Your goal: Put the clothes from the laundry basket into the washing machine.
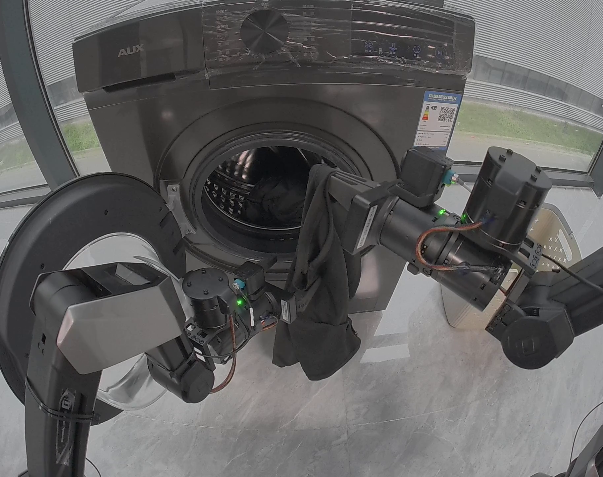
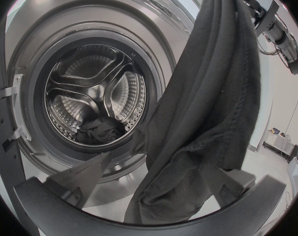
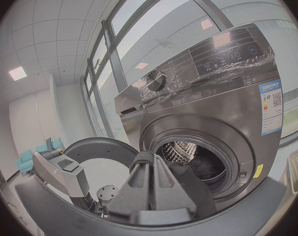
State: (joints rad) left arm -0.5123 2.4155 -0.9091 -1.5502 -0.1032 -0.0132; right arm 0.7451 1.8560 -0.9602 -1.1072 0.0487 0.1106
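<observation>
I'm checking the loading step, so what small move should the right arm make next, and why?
Probably push the right gripper forward into the drum before releasing: it is shut on the dark garment, which mostly hangs outside below the opening.

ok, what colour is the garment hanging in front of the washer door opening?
Plain black, no pattern. The garment shows best in the left wrist view.

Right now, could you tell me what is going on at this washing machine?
The right gripper is shut on a dark grey fabric garment, holding its top at the mouth of the grey front-loading washing machine, whose round door is swung open. Most of the garment hangs outside, with the open left gripper at its lower part. Another dark piece of clothing lies in the drum.
</observation>
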